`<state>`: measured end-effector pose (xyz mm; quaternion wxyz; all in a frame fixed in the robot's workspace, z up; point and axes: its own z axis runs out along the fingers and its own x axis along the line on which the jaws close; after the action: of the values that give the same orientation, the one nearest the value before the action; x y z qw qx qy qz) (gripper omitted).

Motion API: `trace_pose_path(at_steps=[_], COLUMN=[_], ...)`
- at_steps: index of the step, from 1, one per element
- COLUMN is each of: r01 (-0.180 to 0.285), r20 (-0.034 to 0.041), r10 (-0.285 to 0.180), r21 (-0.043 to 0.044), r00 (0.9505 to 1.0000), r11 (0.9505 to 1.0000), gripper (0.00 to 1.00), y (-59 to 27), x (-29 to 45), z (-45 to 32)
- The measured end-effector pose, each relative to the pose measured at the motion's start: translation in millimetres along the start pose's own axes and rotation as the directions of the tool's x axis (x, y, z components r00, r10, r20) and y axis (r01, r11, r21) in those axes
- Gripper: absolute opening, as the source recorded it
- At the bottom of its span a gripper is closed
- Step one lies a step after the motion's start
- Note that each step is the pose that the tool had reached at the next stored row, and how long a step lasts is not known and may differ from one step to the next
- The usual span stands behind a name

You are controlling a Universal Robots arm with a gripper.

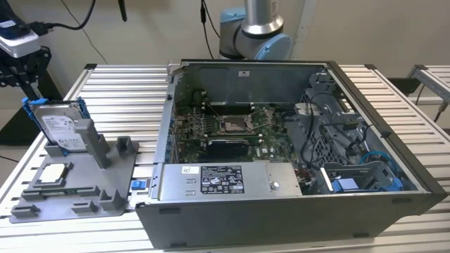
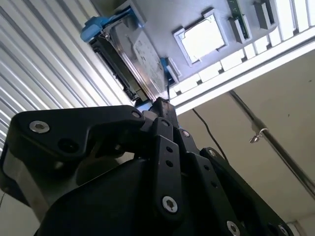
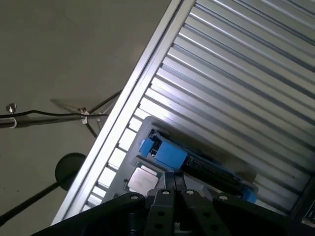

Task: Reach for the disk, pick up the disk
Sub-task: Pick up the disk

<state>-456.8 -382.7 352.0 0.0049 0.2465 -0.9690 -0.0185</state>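
At the upper left of the exterior view my end effector [image 1: 25, 71] hangs over the edge of the slatted bench [image 1: 126, 95], above the disk [image 1: 60, 126] and apart from it. In the first wrist view its fingertips [image 3: 171, 183] lie pressed together with nothing between them. I judge the reach to be in hand and the pick not yet begun. A grasp would, I think, call for spread jaws lined up over the disk's narrow upper edge between the blue rails.

The disk stands nearly upright at the left of the frame, leaning in a slot of the grey fixture [image 1: 105, 174]. Lower in that fixture a small square silver chip [image 1: 50, 175] lies flat in its own pocket.

Further right sits the open computer case [image 1: 295, 221]. It holds the motherboard [image 1: 225, 126] at centre and a long grey box [image 1: 225, 182] with a sticker along its near wall. Cables cross the right side, with a bay of blue plastic parts [image 1: 351, 184] at the lower right.
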Motion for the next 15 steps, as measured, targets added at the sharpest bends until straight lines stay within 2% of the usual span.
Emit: trace_pose_path(at_steps=[5,9,12,15], r01=[0.047,0.089,0.141,0.194], r20=[-0.0018,-0.0034,-0.0054,-0.0073], r10=[-0.047,-0.089,-0.141,-0.194], r21=[0.0000,-0.0002,-0.0003,-0.0006], r00=[0.9989,0.9960,0.9901,0.9809], r11=[0.9989,0.9960,0.9901,0.9809], gripper=[0.00,0.00,0.00,0.00], y=[0.0,0.0,0.0,0.0], x=[0.0,0.0,0.0,0.0], z=[0.0,0.0,0.0,0.0])
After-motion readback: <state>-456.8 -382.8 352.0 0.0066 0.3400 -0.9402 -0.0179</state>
